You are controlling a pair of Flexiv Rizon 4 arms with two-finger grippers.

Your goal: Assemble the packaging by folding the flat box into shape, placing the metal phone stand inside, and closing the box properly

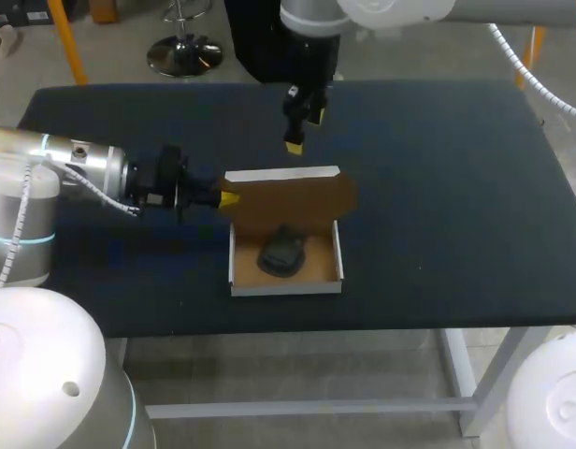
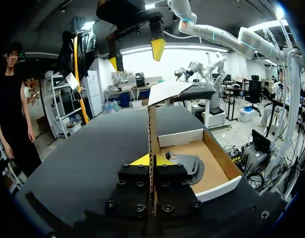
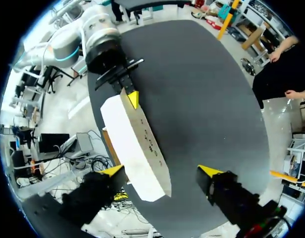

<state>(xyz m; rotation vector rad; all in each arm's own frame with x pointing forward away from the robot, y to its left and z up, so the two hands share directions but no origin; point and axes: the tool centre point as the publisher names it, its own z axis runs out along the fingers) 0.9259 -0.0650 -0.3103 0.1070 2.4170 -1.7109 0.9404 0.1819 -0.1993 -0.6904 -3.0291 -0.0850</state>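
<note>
The box point(image 1: 286, 289) lay open near the middle of the table point(image 1: 456, 206), a shallow tray with white outer walls and a brown inside. The dark stand point(image 1: 282, 253) lay in the box, on its floor, toward the rear wall and under the raised lid. The lid point(image 1: 293, 201) rose from the box's rear wall, close to upright, its brown inner face turned toward the tray. At the lid's free edge a white flap point(image 1: 280, 174) was bent over toward the tray side.

The left gripper point(image 1: 228, 199) was just beside the box's left rear corner, at the lid's left edge. In the left wrist view the lid point(image 2: 152, 134) ran edge-on straight between the left gripper's point(image 2: 152, 159) fingers, which were closed on the cardboard from both sides. The stand point(image 2: 187, 166) and the box's near wall point(image 2: 219, 188) showed beside it.

The right gripper point(image 1: 305, 132) hung above the table beyond the box's rear wall, apart from the lid. Its jaws stood wide apart with nothing held. From the right wrist view the lid's white outer face point(image 3: 137, 144) lay below the right gripper point(image 3: 161, 171), untouched by either finger. The left gripper point(image 3: 132, 98) pinched its far end.
</note>
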